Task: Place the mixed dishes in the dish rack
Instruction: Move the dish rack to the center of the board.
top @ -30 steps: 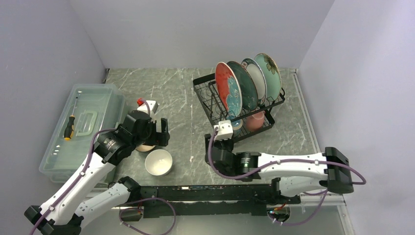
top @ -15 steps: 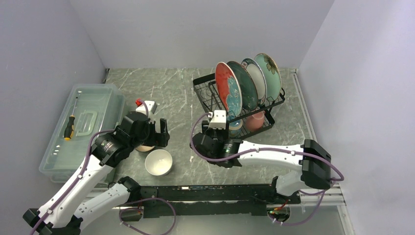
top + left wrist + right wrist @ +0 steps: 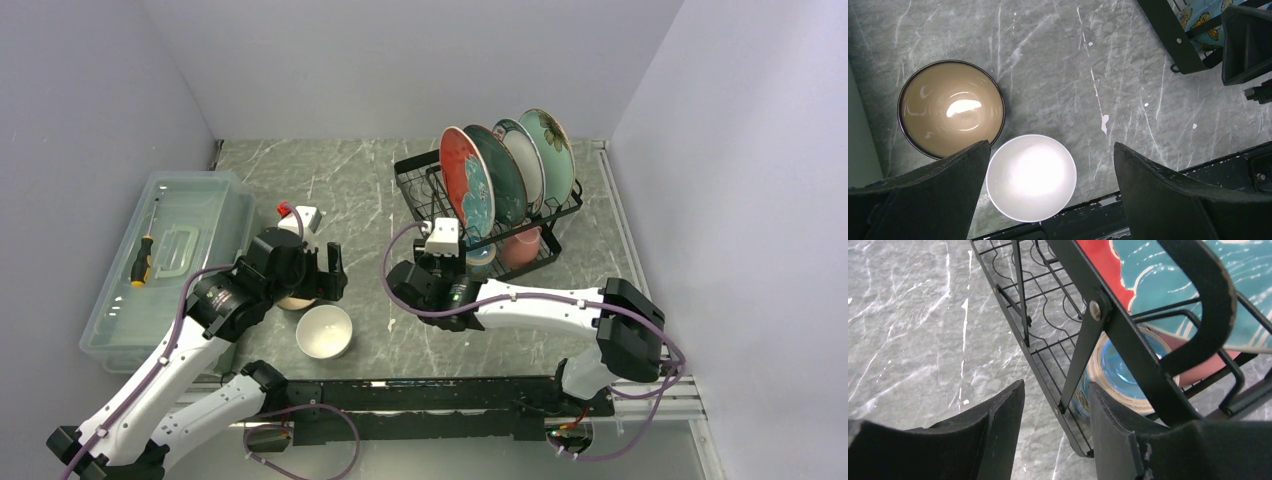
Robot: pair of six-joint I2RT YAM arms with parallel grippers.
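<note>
Storage box (image 3: 190,200) of clear plastic, with a screwdriver (image 3: 142,262) on its lid, sits at far left and is not part of the load.

Left gripper (image 3: 1050,150) hangs above two bowls with its jaws fully spread and nothing held. The brown bowl (image 3: 950,107) stands on the marble table (image 3: 1058,75). The white bowl (image 3: 1031,177) touches it on the near right. Neither is loaded yet.

Both bowls look glazed and rigid, so they are probably smooth, slippery and brittle. Grip at the rim, one finger inside the wall and one outside. The white bowl's right rim appears freest.

Right gripper (image 3: 1057,390) sits at the near-left corner of the dish rack (image 3: 1108,325), jaws partly apart and empty. The rack holds upright plates (image 3: 505,165), a blue mug (image 3: 1120,365) and a pink mug (image 3: 520,248).
</note>
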